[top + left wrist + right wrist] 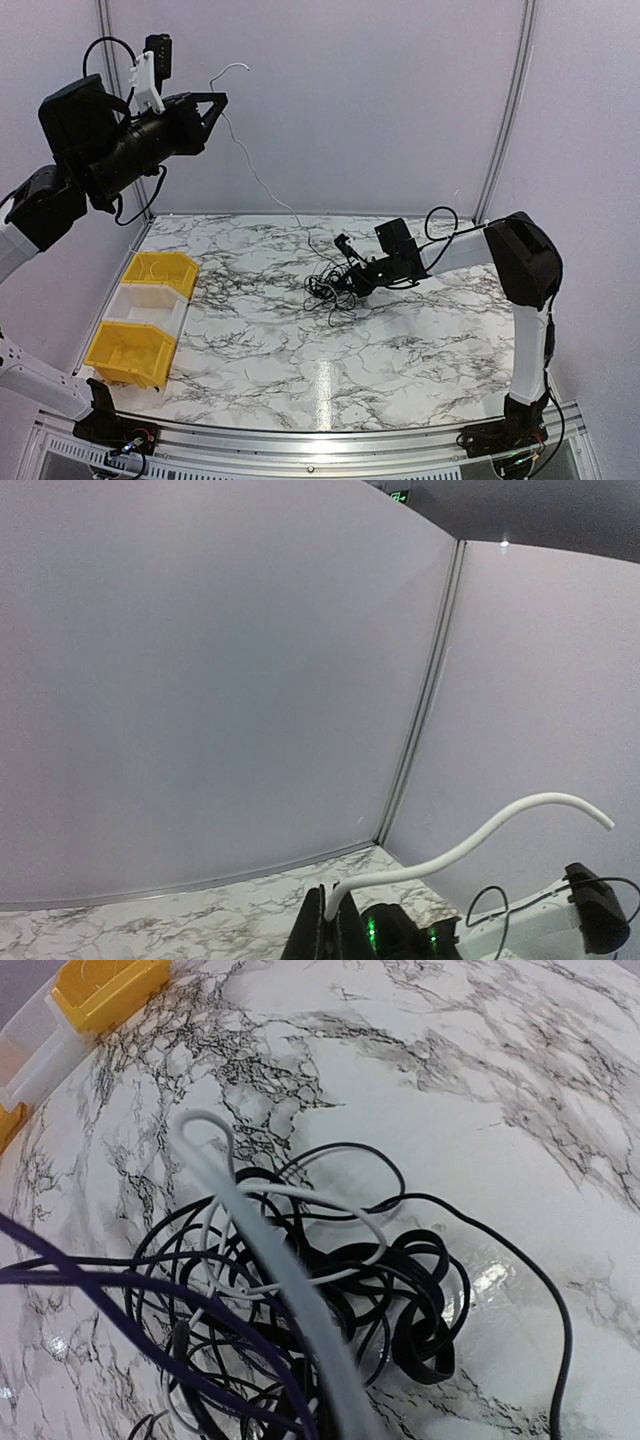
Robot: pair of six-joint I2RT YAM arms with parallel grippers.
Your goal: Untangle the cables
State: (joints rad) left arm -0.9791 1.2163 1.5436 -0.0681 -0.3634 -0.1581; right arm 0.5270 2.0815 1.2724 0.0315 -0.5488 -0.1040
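The cables (330,285) lie bunched in the middle of the marble table (400,350), with a white strand (255,170) rising from them to the raised left gripper (222,98), which pinches it, the right gripper (343,265) at the bunch with its jaws impossible to read, and yellow bins (160,272) well off to the left.

The cables (328,286) lie bunched mid-surface (400,345) as a loose tangle of thin black loops, with pale and purple strands threaded through. One white cable (268,1272) rises steeply out of it, pinched in my left gripper (218,98), its free end curling beyond.
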